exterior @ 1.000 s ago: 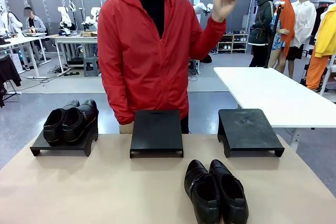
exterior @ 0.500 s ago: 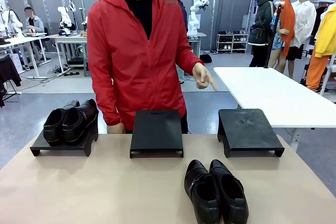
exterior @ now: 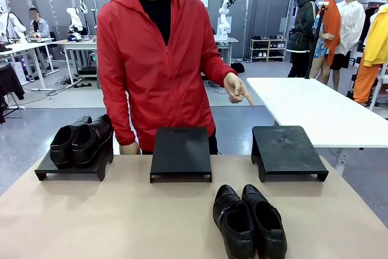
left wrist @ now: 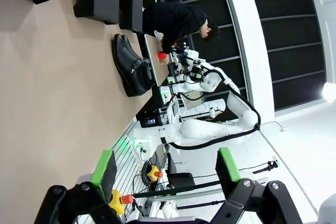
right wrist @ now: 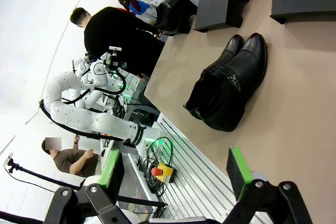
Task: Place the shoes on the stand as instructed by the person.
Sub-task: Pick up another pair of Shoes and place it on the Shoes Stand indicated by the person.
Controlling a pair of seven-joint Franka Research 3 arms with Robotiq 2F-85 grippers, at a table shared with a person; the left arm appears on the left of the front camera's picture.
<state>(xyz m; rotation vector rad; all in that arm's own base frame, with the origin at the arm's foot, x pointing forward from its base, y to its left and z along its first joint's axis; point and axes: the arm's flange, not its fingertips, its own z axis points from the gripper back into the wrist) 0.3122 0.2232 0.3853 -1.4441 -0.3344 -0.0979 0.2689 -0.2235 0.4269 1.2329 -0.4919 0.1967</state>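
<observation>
One pair of glossy black shoes (exterior: 248,219) lies on the tan table (exterior: 121,216) near its front, right of the middle. A second pair (exterior: 82,139) rests on the left black stand (exterior: 45,171). The middle stand (exterior: 180,153) and the right stand (exterior: 286,151) carry nothing. The person (exterior: 151,59) in a red jacket stands behind the table, and a hand (exterior: 237,91) points down toward the right stand. My left gripper (left wrist: 166,169) is open above the table, far from the loose pair (left wrist: 131,65). My right gripper (right wrist: 176,174) is open too, off the table's edge from that pair (right wrist: 231,90).
A white table (exterior: 315,107) stands behind the right stand, across a gap of floor. Several mannequins stand at the back right. Bare tan tabletop spreads in front of the left and middle stands.
The person's raised hand has come down and now points toward the right stand. The shoes, stands and both grippers have stayed where they were.
</observation>
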